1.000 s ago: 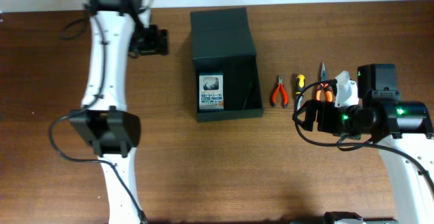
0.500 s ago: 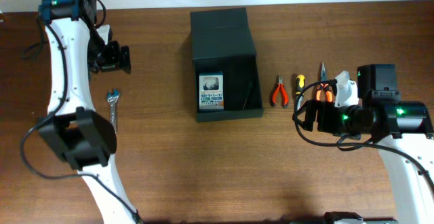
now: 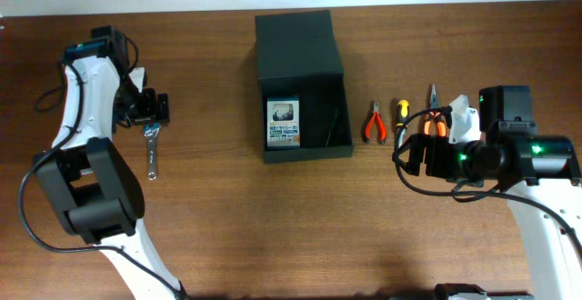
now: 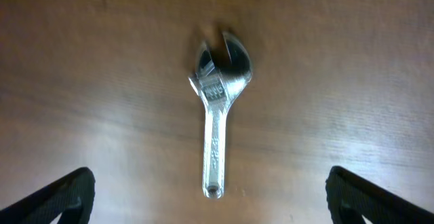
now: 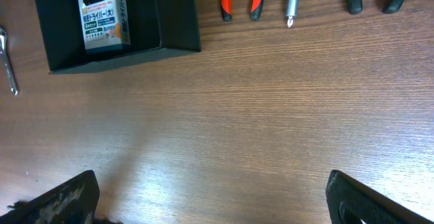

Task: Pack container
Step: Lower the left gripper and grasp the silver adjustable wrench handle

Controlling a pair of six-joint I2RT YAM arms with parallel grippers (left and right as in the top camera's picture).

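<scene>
Far left of the container, my left gripper (image 4: 215, 212) hangs over bare wood. Jaws are spread wide and hold nothing, with one finger in each lower corner of the left wrist view. A silver adjustable wrench (image 4: 215, 125) lies flat between them and touches neither. From overhead its head is beside the gripper and its handle runs toward the near edge.

The container (image 3: 323, 109) sits mid-table toward the far edge, a dark green-black box, open, with its flap lid (image 3: 296, 41) laid back on the far side. A blue-and-white card pack (image 3: 284, 123) lies inside against the container's left wall. There's a thin dark streak near the right wall, maybe a slim tool; I can't tell.

Just right of the container is a pair of red-handled pliers (image 3: 375, 123), then a yellow-and-black screwdriver (image 3: 399, 118). Next come orange-handled pliers (image 3: 435, 118), partly hidden under my right arm.

Right of the container and nearer than that tool row, my right gripper (image 5: 215, 207) hovers over the table (image 5: 224, 115). Its jaws are wide and empty.
</scene>
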